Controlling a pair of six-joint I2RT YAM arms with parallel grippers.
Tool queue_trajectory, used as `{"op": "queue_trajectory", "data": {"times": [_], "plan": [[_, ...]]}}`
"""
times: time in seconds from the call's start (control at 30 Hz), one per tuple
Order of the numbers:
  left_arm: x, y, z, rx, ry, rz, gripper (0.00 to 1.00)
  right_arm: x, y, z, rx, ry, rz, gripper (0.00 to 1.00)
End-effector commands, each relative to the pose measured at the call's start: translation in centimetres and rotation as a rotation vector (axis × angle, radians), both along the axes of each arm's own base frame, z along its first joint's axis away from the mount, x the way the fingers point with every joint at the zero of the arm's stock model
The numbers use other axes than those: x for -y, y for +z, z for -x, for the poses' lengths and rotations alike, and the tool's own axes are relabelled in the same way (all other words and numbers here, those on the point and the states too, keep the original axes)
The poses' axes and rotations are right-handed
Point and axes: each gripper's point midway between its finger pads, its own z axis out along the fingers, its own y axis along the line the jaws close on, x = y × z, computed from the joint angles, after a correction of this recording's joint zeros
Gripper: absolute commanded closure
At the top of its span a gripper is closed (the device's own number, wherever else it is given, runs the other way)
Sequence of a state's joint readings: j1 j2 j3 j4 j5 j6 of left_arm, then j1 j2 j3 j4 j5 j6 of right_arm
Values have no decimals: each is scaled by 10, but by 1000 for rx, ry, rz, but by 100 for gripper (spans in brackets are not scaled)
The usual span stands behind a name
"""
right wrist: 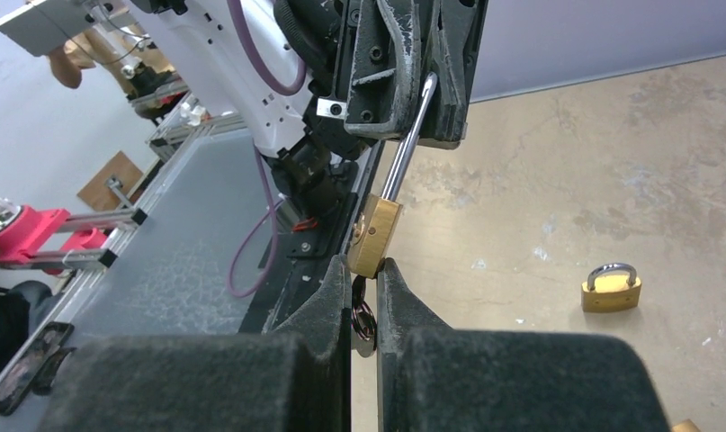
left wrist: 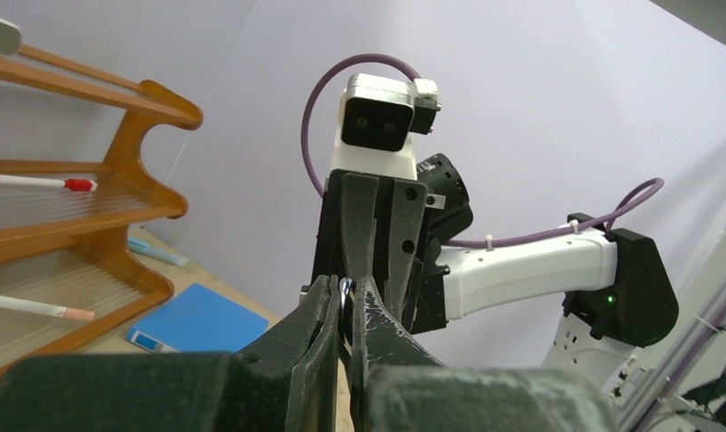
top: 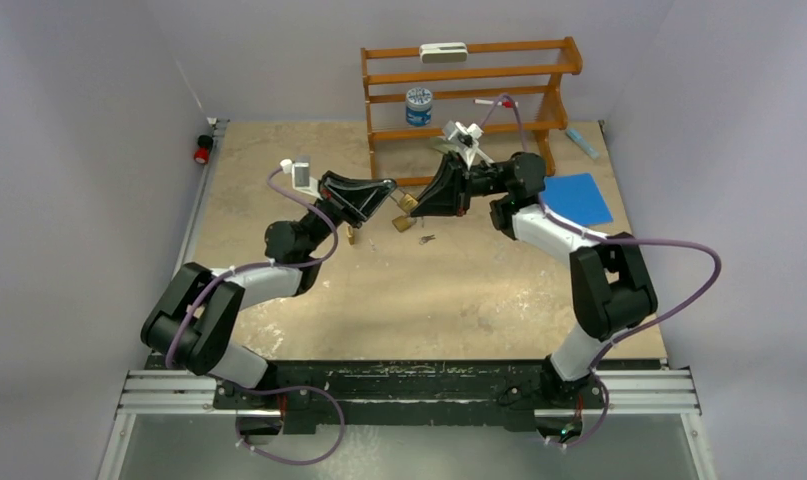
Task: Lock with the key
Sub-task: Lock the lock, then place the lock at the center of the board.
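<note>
The left end effector is clenched on the steel shackle, so the brass padlock hangs in mid-air over the worktop, toward 12 o'clock from its centre. This turns the keyway toward the right end effector, which grasps the key at the body's 6 o'clock. The shackle looks raised, so probably unlocked. A spare padlock lies at 9 o'clock.

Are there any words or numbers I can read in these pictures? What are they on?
No text reads clearly in any view.
Blue-and-white tin on the wooden rack: printed, but too small to read.
Blue pad: white corner label, too blurred to read.
Brass padlock and spare padlock: no marks legible.
</note>
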State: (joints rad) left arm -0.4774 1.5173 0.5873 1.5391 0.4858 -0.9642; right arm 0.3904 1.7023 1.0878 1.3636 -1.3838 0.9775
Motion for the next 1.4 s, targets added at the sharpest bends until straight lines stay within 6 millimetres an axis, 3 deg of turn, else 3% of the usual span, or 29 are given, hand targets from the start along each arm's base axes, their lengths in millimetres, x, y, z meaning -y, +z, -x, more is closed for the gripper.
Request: {"op": "queue_trajectory", "data": {"times": [0.0, 0.2, 0.33, 0.5, 0.77, 1.17, 1.3, 1.37], "plan": [[19, -14, 47, 241, -171, -100, 100, -18, 93, 49, 287, -68, -247, 100], [-19, 36, 33, 328, -53, -37, 100, -8, 48, 47, 215, -169, -146, 100], [-37, 60, 38, 383, -15, -15, 100, 1, 9, 49, 137, -211, -75, 100], [-53, 65, 40, 380, 36, -16, 100, 9, -23, 51, 75, -239, -24, 100], [-82, 85, 41, 398, 122, 24, 100, 11, -49, 51, 37, -231, 24, 100], [-127, 85, 13, 318, 340, 56, 100, 25, -87, 52, -32, -289, 107, 100], [-133, 66, 0, 235, 402, 21, 100, 30, -89, 41, -28, -384, 126, 100], [-139, 46, -15, 158, 488, -50, 100, 31, -89, 32, -18, -436, 141, 100]]}}
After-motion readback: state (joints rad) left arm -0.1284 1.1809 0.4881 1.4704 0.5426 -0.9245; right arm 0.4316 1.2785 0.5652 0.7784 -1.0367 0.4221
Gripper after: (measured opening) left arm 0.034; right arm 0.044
